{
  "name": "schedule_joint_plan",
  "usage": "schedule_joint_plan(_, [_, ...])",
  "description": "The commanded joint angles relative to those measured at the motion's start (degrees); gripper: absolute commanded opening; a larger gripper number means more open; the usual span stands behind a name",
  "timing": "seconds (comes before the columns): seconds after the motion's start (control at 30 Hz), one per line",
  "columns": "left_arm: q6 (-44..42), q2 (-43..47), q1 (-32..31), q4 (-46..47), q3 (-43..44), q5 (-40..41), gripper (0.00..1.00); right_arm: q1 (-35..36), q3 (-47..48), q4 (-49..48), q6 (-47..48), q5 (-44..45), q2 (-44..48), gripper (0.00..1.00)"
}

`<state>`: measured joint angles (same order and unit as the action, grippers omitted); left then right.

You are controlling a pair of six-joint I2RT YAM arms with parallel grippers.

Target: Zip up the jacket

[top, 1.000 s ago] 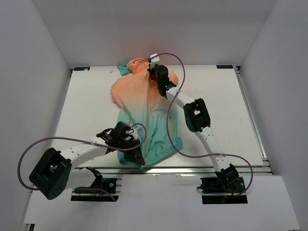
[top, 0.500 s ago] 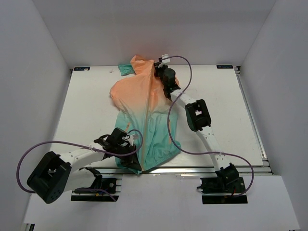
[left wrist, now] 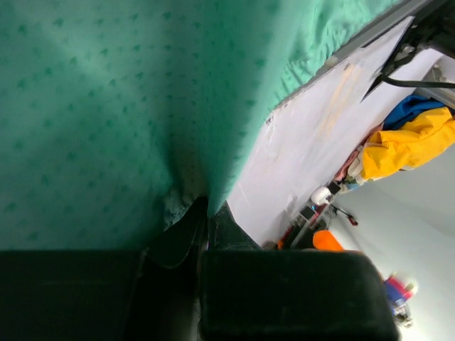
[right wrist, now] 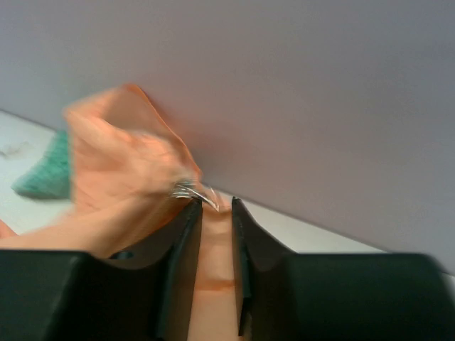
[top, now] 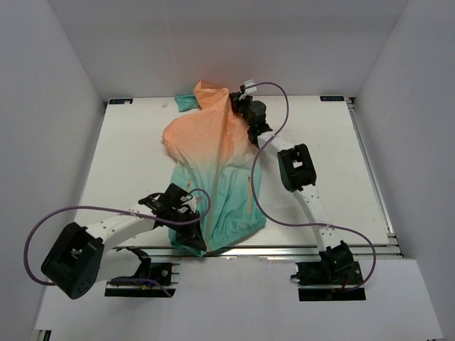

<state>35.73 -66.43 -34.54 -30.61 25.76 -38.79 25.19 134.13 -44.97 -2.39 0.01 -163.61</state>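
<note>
- At the 12 o'clock end of the jacket (top: 213,163), your right gripper (right wrist: 213,207) has its jaws just opening, with a strip of orange fabric visible behind the gap. A small metal glint (right wrist: 190,190) sits just off the fingertips at 11 o'clock. It is probably the zipper pull, but the blur makes that uncertain.
- At the 6 o'clock end, your left gripper (left wrist: 206,212) is clamped tight on a fold of the teal hem.
- The jacket lies on the table (top: 320,156) along the 12-to-6 line. Its orange collar end is lifted off the surface under the right gripper, and its teal hem reaches the near edge, skewed a little toward 7 o'clock.
- Judging by where the right gripper sits, the zip looks at or near the top, so the step in hand is finishing the run at the collar.
- Use the left grip as your anchor. The fabric is thin and crinkly and will bunch ahead of the slider if the hem goes slack.
- Draw toward 12 o'clock along the zipper line rather than upward, because lifting folds the collar and can jam the teeth.
- Confirm in the right wrist view that you hold the pull and not only loose fabric before you draw.
</note>
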Motion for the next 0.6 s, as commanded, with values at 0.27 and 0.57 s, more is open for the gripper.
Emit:
schedule_joint_plan(0.27, [-3.7,-1.9,-0.2,-20.4,19.5,5.4,0.86,-2.4,-21.3,9.6,5.1,-5.9,28.8,0.89])
schedule_joint_plan(0.57, [1.4,1.5,0.4,-29.0,30.1,27.6,0.98,-2.4,-52.1,28.2,-5.9,3.6,64.0,0.89])
